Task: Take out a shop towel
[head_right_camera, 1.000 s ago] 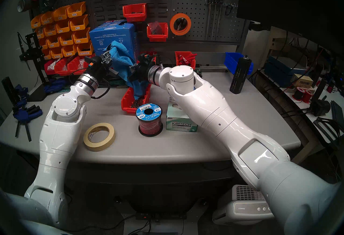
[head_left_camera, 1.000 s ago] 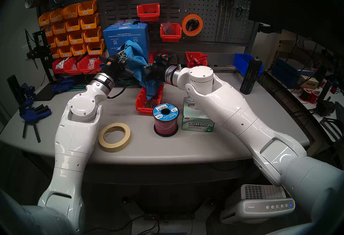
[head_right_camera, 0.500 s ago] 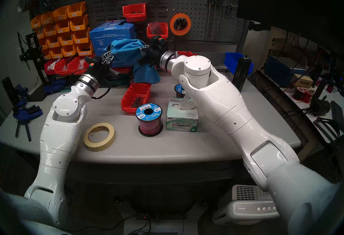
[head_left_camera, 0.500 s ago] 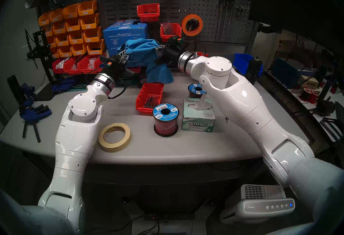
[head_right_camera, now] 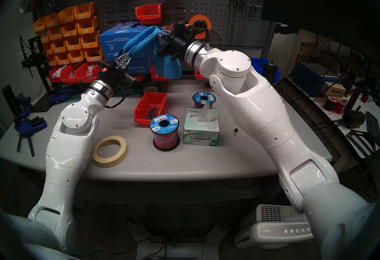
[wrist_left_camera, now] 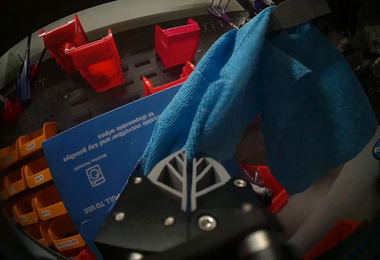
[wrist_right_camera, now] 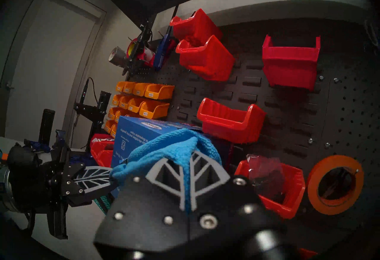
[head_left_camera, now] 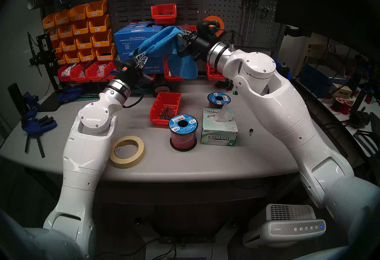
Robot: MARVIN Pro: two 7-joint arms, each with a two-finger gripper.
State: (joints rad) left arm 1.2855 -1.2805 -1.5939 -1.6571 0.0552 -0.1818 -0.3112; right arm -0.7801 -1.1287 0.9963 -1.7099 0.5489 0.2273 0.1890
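The bright-blue shop towel (head_left_camera: 159, 42) is held up in the air between both grippers, in front of the blue carton (head_left_camera: 128, 37) at the back of the table. My left gripper (head_left_camera: 139, 55) is shut on its lower left corner, close to the carton's face. Higher and further right, my right gripper (head_left_camera: 182, 33) is shut on the other end, and a loose flap (head_left_camera: 183, 67) hangs below it. The left wrist view shows the towel (wrist_left_camera: 257, 99) running up out of my shut left gripper (wrist_left_camera: 186, 169). In the right wrist view the towel (wrist_right_camera: 168, 149) is bunched over my shut right gripper (wrist_right_camera: 189, 162).
On the table stand a red bin of screws (head_left_camera: 156, 109), two wire spools (head_left_camera: 183, 132) (head_left_camera: 219, 99), a Kimtech tissue box (head_left_camera: 220, 130) and a masking tape roll (head_left_camera: 127, 151). Red and orange bins and an orange tape roll (head_left_camera: 218, 20) hang on the pegboard right behind the grippers.
My right gripper has swung up and to the right with its end of the towel, lifting the cloth off the red bin and spreading it. The left gripper moved only slightly.
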